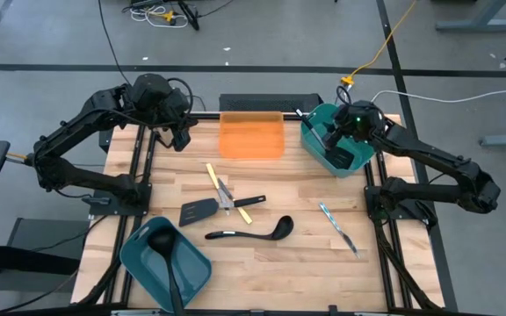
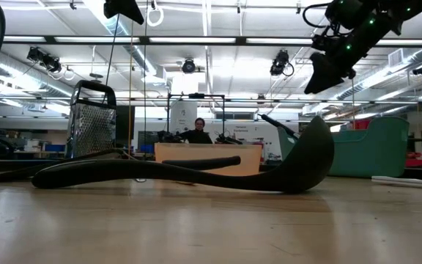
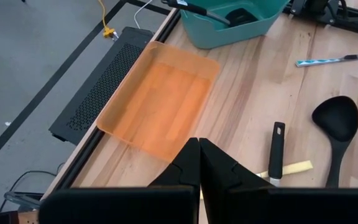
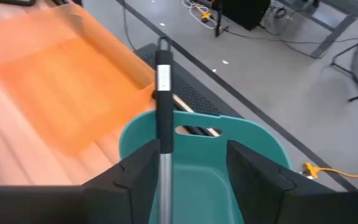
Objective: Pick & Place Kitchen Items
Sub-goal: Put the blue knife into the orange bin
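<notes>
spatula [image 4: 163,81], black-handled with a silver band, lies in the teal bin [image 4: 241,134] at the table's far right corner, directly beneath the right gripper [image 4: 188,168]. its handle runs straight away from the gripper, over the bin's cut-out rim toward the orange tray [image 4: 61,87], with its head down in the bin under the fingers. the right gripper's fingers are half open and closing, the handle nearer one finger but not yet pinched, so i judge the utensil about to be grasped.

outward from there, the remaining loose items lie mid-table, back toward the robot from the right gripper: a silver knife [image 1: 338,226] is the closest piece to the right arm; a black ladle [image 1: 251,232] lies crosswise, its bowl pointing to the right side; beside it sit a slotted spatula [image 1: 198,211], a pale yellow-handled piece [image 1: 215,182] and more cutlery crossed together. a second ladle [image 1: 169,263] already rests in the near-left teal bin [image 1: 139,259].

the left gripper [image 3: 199,168] hovers near the orange tray's left end, fingers pressed together and holding nothing; the crossed cutlery pile lies ahead of it, and it looks the nearer arm for that pile.

little blocks the right arm: lifting clear means rising straight up with the handle in the fingers, then the knife lies open on bare wood.
</notes>
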Available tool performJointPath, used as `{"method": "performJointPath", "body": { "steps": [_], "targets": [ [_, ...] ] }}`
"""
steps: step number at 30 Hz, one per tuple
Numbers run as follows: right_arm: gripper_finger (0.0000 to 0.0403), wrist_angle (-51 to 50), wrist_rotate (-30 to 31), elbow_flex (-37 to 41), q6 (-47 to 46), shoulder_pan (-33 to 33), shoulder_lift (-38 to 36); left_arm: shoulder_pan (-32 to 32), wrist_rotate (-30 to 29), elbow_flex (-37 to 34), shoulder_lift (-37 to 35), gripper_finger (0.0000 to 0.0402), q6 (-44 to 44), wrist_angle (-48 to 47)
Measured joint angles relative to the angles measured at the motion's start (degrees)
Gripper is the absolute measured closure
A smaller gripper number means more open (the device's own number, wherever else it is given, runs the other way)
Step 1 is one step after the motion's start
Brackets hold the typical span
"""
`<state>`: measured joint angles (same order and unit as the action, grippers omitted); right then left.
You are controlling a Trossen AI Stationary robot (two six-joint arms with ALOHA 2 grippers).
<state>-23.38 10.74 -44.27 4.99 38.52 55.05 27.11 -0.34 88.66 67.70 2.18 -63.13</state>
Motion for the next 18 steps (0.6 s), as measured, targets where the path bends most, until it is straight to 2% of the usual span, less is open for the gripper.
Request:
{"method": "performJointPath", "body": {
  "steps": [5,18],
  "targets": [
    [0.0232,-0.5,-2.9,0.0,-0.7,-0.5,-0.5,0.0,1.7,0.0,0.0,0.0400,-0.7,0.0],
    [0.0337,-0.6,-8.2,0.0,-6.2,-7.7,-6.9,0.0,1.9,0.0,0.0,0.0399,-0.4,0.1]
  ]
}}
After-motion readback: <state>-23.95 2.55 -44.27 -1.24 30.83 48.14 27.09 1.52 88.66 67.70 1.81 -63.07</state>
